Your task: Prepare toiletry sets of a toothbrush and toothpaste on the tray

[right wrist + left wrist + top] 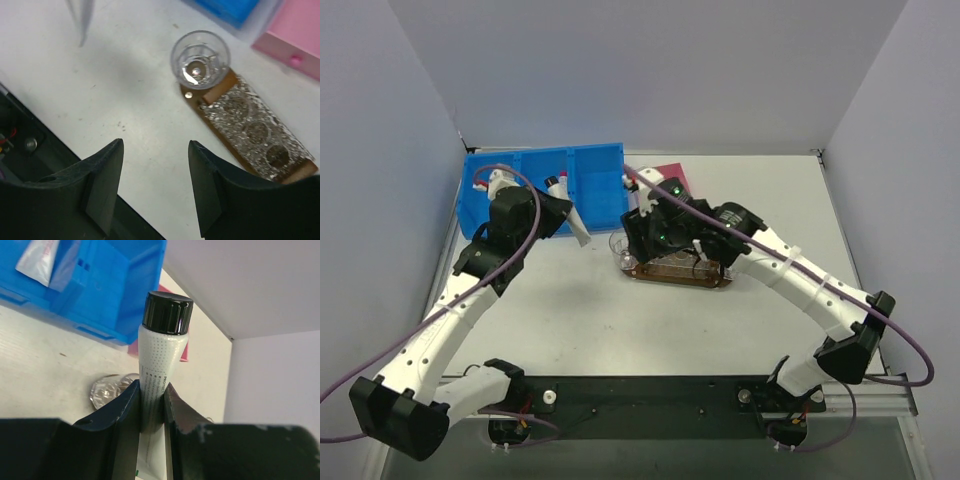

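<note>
Your left gripper [151, 395] clamps a black-capped toothpaste tube [162, 357] left of the tray [235, 112], its long axis crosswise to the jaws, cap sticking out to one side. Your right gripper [156, 150] hangs wide open, empty, close by the tray.

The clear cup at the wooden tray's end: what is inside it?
Nothing shows inside the clear cup: only its shiny bottom, no tube, no brush. What lies under it, table or tray end, the cup itself covers.

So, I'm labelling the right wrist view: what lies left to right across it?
Flat end of the white squeeze tube → clear plastic cup → dark brown wooden tray.
</note>
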You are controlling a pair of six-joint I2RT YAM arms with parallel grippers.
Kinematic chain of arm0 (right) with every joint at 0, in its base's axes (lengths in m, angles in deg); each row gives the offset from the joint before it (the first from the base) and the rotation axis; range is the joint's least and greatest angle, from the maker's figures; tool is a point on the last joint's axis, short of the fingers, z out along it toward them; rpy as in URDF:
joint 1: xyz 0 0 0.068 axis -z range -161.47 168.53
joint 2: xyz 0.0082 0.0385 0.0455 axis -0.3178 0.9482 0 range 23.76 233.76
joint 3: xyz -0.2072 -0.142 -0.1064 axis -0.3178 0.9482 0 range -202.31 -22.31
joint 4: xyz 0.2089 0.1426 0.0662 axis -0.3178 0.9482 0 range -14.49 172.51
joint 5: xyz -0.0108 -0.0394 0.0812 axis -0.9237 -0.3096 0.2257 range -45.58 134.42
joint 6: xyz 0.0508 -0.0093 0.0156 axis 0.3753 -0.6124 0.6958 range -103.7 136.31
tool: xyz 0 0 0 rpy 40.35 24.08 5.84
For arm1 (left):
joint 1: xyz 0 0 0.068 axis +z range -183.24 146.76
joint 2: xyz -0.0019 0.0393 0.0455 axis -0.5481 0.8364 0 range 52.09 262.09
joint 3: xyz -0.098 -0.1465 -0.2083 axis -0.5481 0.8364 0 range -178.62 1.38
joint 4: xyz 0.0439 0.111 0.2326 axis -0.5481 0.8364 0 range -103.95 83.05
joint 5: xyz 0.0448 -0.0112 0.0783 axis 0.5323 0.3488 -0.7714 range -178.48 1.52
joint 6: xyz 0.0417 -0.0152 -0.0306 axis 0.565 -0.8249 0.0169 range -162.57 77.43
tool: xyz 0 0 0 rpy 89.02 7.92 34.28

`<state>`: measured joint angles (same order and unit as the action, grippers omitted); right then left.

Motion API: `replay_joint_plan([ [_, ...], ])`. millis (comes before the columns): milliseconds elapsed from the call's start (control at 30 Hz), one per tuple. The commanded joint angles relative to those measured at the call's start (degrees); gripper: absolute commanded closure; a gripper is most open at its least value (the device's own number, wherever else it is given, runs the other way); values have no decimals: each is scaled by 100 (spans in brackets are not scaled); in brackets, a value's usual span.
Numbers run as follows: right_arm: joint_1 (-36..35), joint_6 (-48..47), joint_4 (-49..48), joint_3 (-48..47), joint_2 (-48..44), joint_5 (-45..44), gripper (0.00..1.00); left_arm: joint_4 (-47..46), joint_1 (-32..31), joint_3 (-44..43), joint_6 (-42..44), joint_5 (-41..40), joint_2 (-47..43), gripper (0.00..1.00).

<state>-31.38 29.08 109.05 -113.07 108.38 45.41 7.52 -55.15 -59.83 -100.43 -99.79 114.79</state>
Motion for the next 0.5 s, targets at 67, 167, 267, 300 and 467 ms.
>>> replay_joint_plan([
  [67,-871,-504,170,-276,266,86,50,-425,-480,408,-1437,-301,-608,78],
  [167,-1073,-539,153,-232,248,-81,50,-451,-682,610,-1789,-240,-793,78],
  [267,-1188,-618,83,-144,213,-301,50,-478,-806,768,-2097,-117,-951,78],
  [300,-1196,-610,48,-126,213,-310,51,-486,-832,786,-2158,-91,-978,78],
  [467,-1258,-601,-49,-82,204,-284,53,-556,-920,1005,-2466,252,-1136,78],
])
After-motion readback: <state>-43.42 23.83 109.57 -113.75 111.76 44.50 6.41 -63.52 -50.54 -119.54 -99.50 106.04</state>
